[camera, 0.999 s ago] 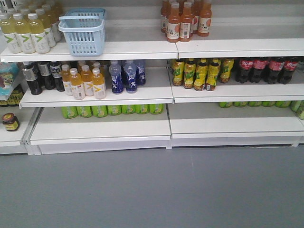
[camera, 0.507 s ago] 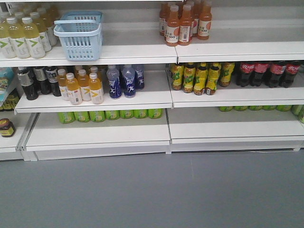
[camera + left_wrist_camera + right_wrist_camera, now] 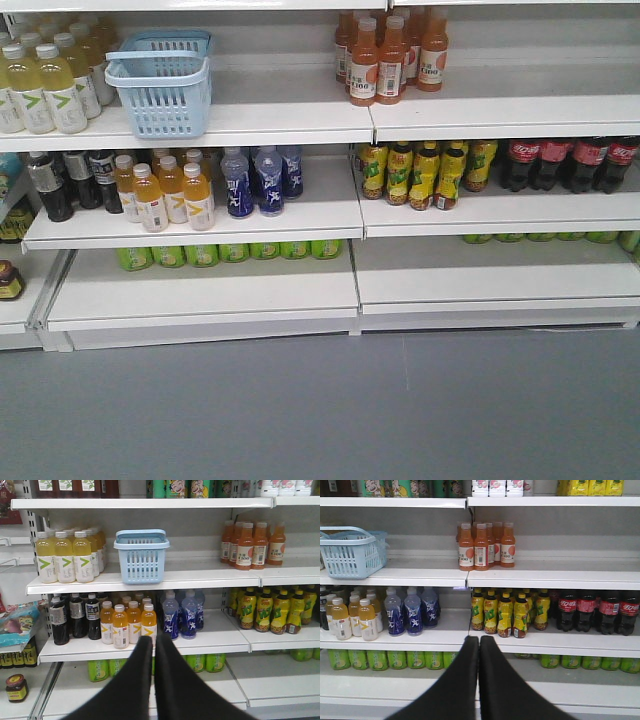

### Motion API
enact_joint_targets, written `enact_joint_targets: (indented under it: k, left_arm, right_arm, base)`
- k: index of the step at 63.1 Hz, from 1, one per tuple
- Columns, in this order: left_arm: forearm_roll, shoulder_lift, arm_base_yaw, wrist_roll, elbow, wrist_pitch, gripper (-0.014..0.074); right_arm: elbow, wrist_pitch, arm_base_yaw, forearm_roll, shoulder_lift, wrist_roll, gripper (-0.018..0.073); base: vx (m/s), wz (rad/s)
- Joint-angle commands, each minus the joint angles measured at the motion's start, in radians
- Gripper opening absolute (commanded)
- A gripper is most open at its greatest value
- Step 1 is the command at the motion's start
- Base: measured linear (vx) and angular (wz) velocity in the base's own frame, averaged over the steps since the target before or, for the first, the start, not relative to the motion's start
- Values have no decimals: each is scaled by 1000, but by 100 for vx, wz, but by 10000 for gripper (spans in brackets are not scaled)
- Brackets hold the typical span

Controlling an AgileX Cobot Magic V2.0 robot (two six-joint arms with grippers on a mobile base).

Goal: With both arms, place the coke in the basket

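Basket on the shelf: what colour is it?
The basket is light blue; the left wrist view shows it best.

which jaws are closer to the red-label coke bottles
Right, likely. The right jaws point left of the dark, red-labelled plastic coke bottles; the left jaws point at small orange plastic bottles farther left, no coke in their view.

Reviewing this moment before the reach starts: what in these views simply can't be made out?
- Basket floor: left wrist view, hidden by its own slotted front wall.
- Coke bottles: front view, the row runs to the right edge, so the count is unclear.
- Left gripper and right gripper: only shut fingers show, the bottom edge cuts off the rest.
- Jar: front view, cut by the left edge.
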Motion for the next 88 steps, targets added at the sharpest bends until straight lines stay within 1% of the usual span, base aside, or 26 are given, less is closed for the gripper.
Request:
enact_joint_targets:
  k: [1, 88]
  left_arm:
    - [0, -16, -3, -2, 6, -74, -6]
    - [0, -16, -3, -2, 6, -74, -6]
  right_arm:
    - [19, -73, -2, -3, -14, 0, -10]
    - [19, -73, -2, -3, -14, 0, -10]
  base:
    - [8, -1]
    - [10, 0]
